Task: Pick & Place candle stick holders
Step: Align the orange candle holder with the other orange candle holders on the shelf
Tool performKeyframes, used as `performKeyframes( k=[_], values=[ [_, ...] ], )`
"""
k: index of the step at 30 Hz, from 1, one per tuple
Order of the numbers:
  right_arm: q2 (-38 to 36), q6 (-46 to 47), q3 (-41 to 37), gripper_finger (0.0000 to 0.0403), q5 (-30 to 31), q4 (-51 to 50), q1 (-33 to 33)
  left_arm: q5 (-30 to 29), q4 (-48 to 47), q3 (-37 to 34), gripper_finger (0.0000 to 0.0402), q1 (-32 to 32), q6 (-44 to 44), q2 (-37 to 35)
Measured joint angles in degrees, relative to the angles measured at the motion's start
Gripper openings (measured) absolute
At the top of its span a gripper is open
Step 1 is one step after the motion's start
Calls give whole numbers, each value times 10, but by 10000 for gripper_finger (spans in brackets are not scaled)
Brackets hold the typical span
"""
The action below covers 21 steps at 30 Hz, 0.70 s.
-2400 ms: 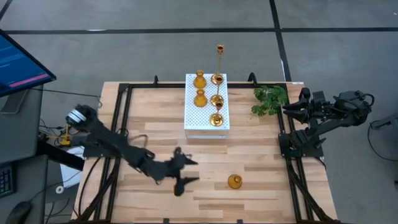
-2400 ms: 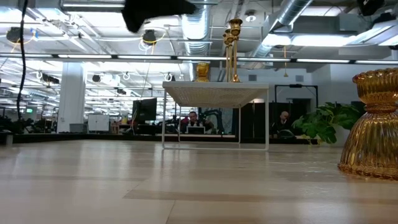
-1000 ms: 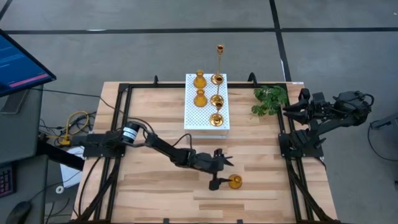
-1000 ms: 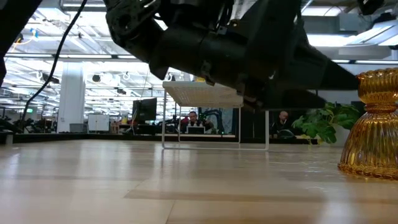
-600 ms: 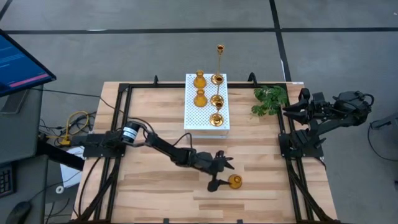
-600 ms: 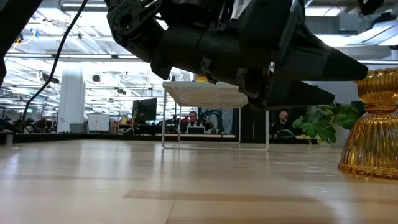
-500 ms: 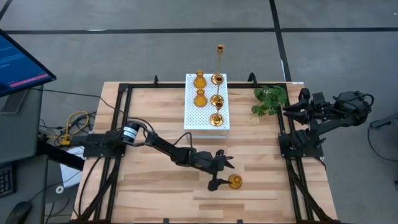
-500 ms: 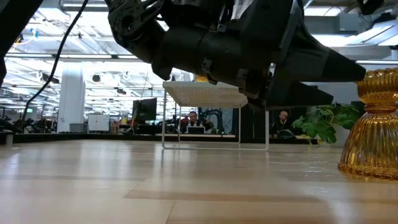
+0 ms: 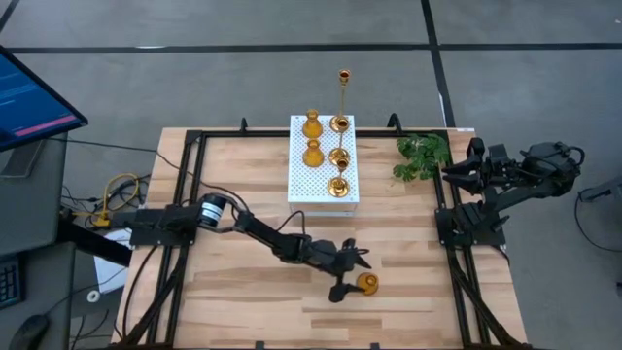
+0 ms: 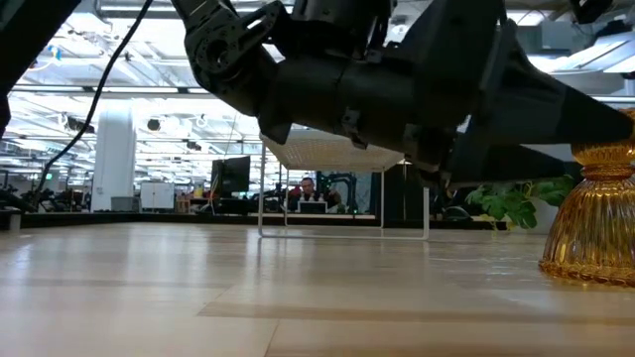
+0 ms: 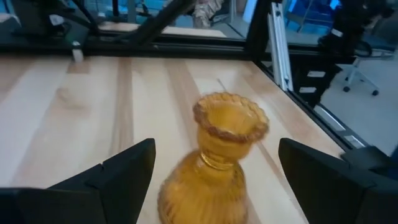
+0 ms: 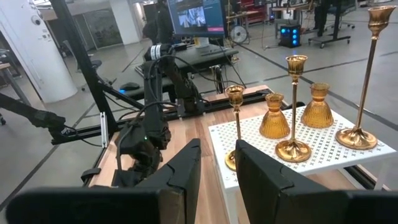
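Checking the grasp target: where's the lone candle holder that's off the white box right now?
In the high view the lone candle holder stands on the bare wood at the table's near middle, in front of the white box, between the open fingers of the left gripper.

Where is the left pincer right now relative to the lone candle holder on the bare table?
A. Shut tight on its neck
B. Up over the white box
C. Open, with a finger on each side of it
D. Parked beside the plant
C. In the left wrist view the left pincer is open, its fingers flanking the ribbed amber candle holder without visibly touching it; the high view puts it at that holder.
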Motion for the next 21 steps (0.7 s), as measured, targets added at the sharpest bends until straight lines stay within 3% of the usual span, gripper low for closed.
performKeyframes(
  k=[21],
  values=[
    [0, 1, 0, 91, 0, 3, 0, 8, 78, 38, 325, -2, -10, 55]
  ],
)
